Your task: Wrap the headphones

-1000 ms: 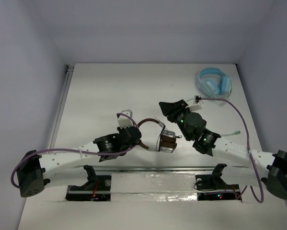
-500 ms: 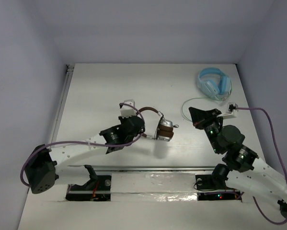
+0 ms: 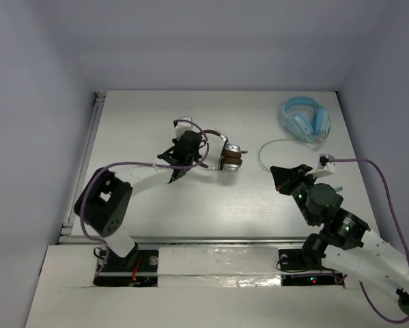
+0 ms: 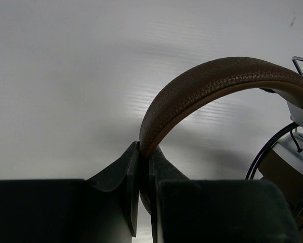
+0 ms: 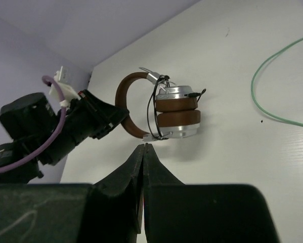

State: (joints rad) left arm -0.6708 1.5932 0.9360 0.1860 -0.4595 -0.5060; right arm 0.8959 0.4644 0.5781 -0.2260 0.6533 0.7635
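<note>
The left gripper (image 4: pixel 143 152), clamped tight on the brown headband (image 4: pixel 217 81), has carried the headphones (image 3: pixel 230 157) farther back on the table (image 3: pixel 143 116); the right gripper (image 5: pixel 143 151) (pinched shut, holding nothing) has withdrawn rightward; the cable (image 5: pixel 150 109) looks wound round the earcups (image 5: pixel 177 92), so wrapping seems nearly done.

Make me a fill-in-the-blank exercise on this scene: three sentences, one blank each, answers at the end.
1. The left gripper is shut on the brown ____ of the headphones.
2. The right gripper is shut, clear of the headphones, and holds ____.
3. The cable of the light blue headphones is pale ____.

Missing words: headband; nothing; green.
</note>
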